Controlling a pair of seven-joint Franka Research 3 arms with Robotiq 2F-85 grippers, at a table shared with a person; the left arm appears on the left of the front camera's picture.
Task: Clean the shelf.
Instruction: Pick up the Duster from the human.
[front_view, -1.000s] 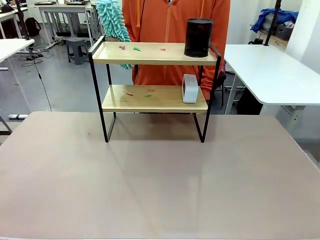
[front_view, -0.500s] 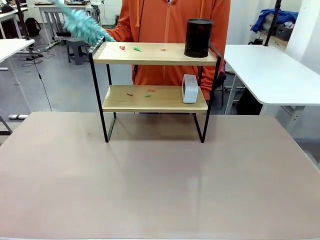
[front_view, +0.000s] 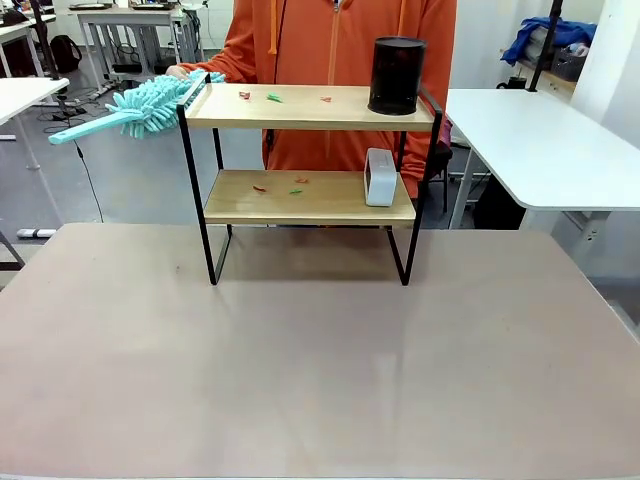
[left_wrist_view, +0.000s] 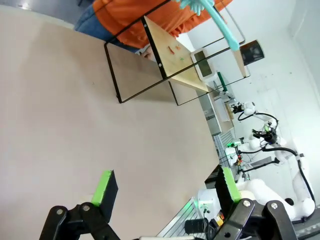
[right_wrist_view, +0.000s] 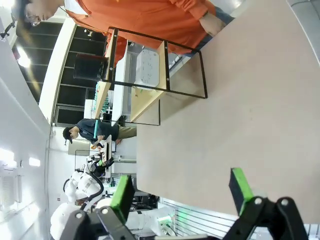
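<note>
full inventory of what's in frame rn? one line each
table: one, beige, in front of the robot
shelf: one, light wood boards in a black frame, far side of the table
canister: one, black, top board, right end
box: one, white, lower board, right end
scraps: about six, red and green, three on each board
duster: one, teal, at the shelf's left end, handle pointing left
side tables: two, white, left and right of the shelf
person: one, orange top, behind the shelf
hand: one, at the duster's fluffy end
left gripper: open, above the table
right gripper: open, above the table
</note>
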